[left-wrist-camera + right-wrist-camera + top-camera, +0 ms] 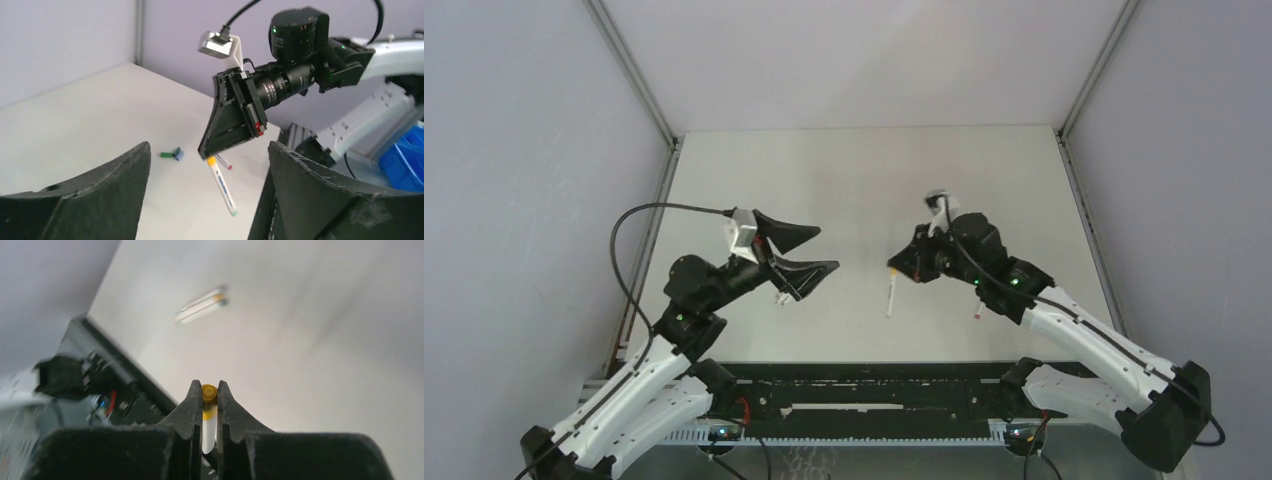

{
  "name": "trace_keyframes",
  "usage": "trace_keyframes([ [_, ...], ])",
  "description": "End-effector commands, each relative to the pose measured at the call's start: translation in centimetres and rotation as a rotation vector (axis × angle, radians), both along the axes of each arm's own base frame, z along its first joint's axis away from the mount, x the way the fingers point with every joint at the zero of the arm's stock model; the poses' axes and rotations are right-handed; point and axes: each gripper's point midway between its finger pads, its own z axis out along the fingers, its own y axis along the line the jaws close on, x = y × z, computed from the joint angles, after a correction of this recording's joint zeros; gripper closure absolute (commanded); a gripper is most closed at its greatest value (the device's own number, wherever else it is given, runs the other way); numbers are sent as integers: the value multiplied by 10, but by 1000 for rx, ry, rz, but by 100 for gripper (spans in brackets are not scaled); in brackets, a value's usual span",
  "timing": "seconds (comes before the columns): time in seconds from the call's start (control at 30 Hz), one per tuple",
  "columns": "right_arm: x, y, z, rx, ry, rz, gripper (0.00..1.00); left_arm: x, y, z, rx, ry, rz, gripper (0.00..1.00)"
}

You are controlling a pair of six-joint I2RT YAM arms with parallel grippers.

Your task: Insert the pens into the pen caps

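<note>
From above, the left fingers point(792, 236) stand spread and empty over the matte white counter point(874, 170). The right fingers point(908, 264) are clenched on the held pen point(890, 296), a thin white barrel hanging over the counter's middle toward the near edge. A spare pen point(977, 312) lies nearer the right edge. The left wrist view shows the held pen pinched at its yellow end, its tip dangling free, with a green cap point(166, 155) and a blue cap point(179, 154) touching on the counter beyond. The right wrist view shows hard black fingers squeezing that yellow end, with two blurred pens point(202, 304) side by side behind. The barrel looks light, stiff, smooth and probably slippery, so a mid-barrel hold would likely steady it better.
</note>
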Motion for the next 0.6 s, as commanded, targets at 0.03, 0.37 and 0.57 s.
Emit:
trace_keyframes([
  [0.03,37,-95,-29,-192,98,-361,100,36,45,-3,28,90,331,4],
  [0.37,63,-192,-112,-305,372,-599,100,75,88,-72,139,460,497,6],
  [0.57,72,-209,-146,-383,488,-609,100,76,110,-80,287,458,592,7],
])
